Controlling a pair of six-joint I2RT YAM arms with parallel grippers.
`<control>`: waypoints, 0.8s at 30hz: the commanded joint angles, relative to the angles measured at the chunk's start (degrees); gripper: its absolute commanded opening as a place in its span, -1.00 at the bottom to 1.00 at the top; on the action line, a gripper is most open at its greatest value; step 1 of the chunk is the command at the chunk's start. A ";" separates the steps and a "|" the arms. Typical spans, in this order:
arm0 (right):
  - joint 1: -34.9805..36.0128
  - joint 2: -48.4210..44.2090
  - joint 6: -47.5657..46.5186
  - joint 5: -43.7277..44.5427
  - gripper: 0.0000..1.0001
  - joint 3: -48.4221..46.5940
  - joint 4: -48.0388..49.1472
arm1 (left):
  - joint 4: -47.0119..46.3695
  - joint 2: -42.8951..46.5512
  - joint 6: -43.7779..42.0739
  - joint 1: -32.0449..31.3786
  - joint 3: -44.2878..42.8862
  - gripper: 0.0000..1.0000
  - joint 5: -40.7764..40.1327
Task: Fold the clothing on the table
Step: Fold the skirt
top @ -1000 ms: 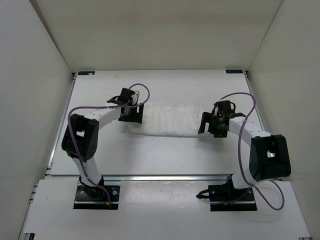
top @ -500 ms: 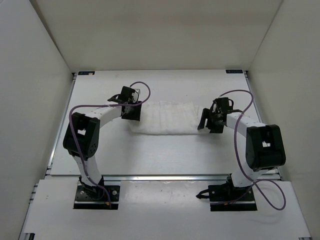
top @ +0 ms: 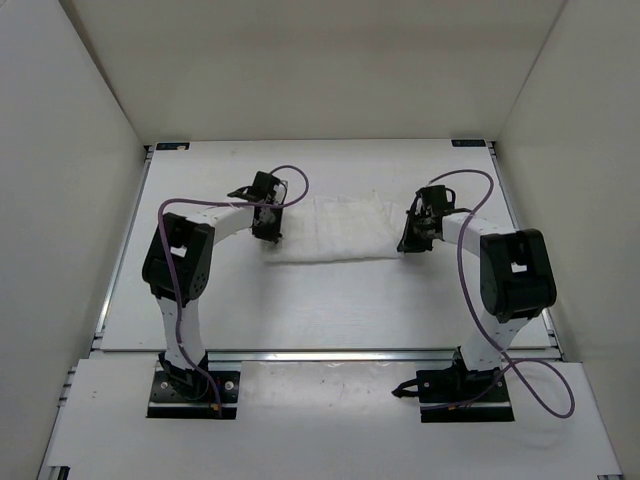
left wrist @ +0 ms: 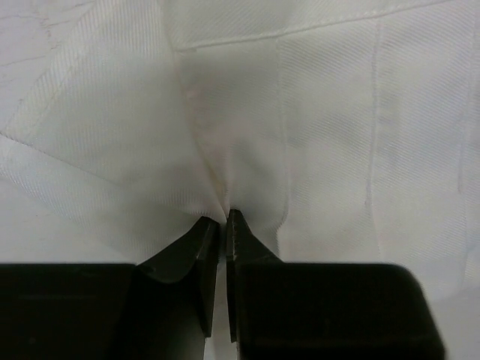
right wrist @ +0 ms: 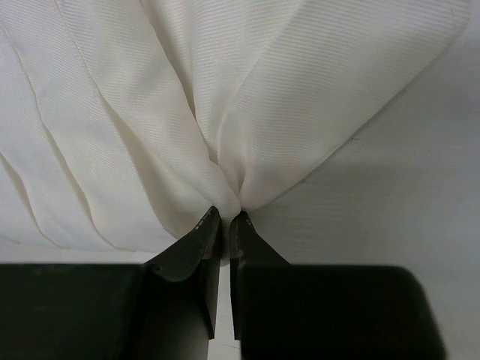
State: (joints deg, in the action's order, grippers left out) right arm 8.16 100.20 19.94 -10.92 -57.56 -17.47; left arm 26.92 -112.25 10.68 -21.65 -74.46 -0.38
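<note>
Black fingers of the left tool (left wrist: pixel 223 217) stand almost together, nipping a small peak of white cloth between their tips. The right tool (right wrist: pixel 226 216) does the same, its jaws all but closed on a gathered tuck from which creases fan out toward 12 o'clock. Each pinch takes only a little fabric, which I judge is meant to lift the thin edge without bunching the whole piece. The clothing (top: pixel 345 228) lies flat as a wide band across the worktop (top: pixel 300 310), a little to the 12 o'clock side of its middle. The left tool is at its 9 o'clock end and the right tool at its 3 o'clock end. Gripping both ends at once probably keeps the span taut and level, so a fold can come over evenly
</note>
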 commanded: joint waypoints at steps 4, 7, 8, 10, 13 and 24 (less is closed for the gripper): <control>-0.69 -0.35 -3.24 3.45 -1.00 -6.84 -3.35 | 3.49 -3.42 0.57 -0.68 -2.44 -0.67 0.03; -0.17 -2.73 -4.91 2.49 -1.00 -13.34 -5.72 | 5.86 -5.26 0.66 -0.76 -5.69 -0.68 1.34; 0.62 -3.25 -5.18 1.78 -1.00 -15.89 -5.99 | 6.56 -5.79 1.27 -1.11 -6.22 -0.69 2.13; 1.85 -3.87 -6.32 0.64 -1.00 -20.99 -6.87 | 8.23 -7.28 1.54 -1.99 -8.50 -0.70 3.71; 5.27 -4.14 -6.58 -0.94 -1.00 -24.78 -7.31 | 9.03 -8.51 1.54 -3.39 -10.62 -0.75 6.09; 19.59 -3.61 -7.72 -5.26 -0.99 -21.99 -1.69 | 4.38 -13.88 9.79 -4.27 -14.57 -0.78 21.99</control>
State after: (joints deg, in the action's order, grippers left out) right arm 24.53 97.76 13.45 -14.50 -81.14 -22.59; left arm 31.24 -122.89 17.10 -24.99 -88.88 14.94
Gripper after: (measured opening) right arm 0.044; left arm 0.174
